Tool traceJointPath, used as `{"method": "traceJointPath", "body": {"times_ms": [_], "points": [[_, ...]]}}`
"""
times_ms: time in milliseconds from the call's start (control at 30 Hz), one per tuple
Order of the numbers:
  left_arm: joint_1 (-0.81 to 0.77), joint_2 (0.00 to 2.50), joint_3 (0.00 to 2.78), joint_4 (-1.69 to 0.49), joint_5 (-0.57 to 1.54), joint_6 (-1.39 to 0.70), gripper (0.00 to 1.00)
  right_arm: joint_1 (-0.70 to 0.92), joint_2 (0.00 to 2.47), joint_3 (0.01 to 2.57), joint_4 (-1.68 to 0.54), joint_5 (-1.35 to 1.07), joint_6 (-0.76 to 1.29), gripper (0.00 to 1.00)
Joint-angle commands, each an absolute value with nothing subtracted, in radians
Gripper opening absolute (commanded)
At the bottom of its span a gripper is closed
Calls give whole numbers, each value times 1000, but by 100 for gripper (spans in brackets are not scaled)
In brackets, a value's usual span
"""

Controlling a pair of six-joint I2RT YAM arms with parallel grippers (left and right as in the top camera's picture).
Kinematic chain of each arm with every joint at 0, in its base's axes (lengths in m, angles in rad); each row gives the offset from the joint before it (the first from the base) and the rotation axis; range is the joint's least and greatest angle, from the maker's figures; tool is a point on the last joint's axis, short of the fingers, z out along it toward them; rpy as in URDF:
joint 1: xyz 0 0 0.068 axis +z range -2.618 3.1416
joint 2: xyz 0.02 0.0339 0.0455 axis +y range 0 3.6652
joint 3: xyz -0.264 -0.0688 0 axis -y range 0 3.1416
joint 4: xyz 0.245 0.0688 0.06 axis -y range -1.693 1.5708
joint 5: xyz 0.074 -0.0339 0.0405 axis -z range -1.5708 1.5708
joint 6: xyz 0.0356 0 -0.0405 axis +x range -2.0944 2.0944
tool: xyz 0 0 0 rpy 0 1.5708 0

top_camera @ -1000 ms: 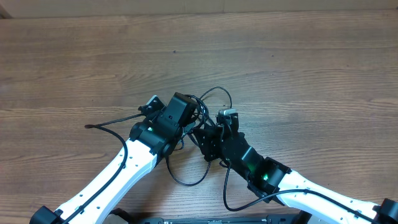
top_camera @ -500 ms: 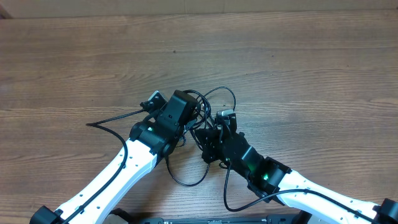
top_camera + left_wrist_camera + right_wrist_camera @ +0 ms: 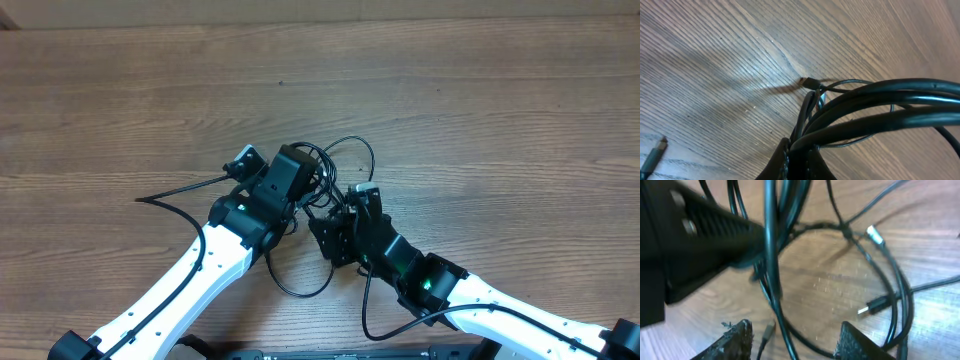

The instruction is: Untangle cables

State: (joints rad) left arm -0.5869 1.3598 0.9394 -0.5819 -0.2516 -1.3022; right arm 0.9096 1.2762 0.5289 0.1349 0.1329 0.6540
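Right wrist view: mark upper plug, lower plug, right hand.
upper plug [image 3: 875, 234], right wrist view, silver tip.
lower plug [image 3: 866, 310], right wrist view, silver end.
right hand [image 3: 796, 341], right wrist view, midway between fingertips.

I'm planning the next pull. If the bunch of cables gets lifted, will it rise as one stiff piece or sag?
It will probably sag: the cables bend in loose curves out of the left hand. They are likely light, since the cords are thin. Their loops cross, so pulling one strand would probably drag others, and a plug might snag.
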Motion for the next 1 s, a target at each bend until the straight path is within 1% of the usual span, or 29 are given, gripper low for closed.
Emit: {"method": "traceJointPath", "body": {"times_ms": [0,67,133,167,200,233,367,400,433,600,800,967], "points": [[-581,1359,945,-598,-274,-1252,4,907,1270,530,189,194,622,54],[-581,1359,945,-606,-247,-1248,4,907,1270,530,221,194,599,52],[-581,1359,945,-606,-225,-1222,4,907,1270,530,241,195,592,48],[-581,1359,945,-606,-210,-1207,4,907,1270,530,247,194,593,43],[-581,1359,945,-606,-193,-1203,4,907,1270,530,250,194,593,34],[-581,1359,945,-606,-187,-1203,4,907,1270,530,250,194,593,29],[-581,1359,945,-606,-169,-1198,4,907,1270,530,249,194,593,12],[-581,1359,945,-606,-162,-1192,4,907,1270,530,249,194,593,7],[-581,1359,945,-606,-162,-1189,4,907,1270,530,249,194,593,4],[-581,1359,945,-570,-202,-1204,4,908,1270,530,248,113,598,4],[-581,1359,945,-559,-270,-1331,4,910,1270,530,174,-22,632,4],[-581,1359,945,-526,-273,-1359,4,912,1270,529,104,0,631,4]]}}
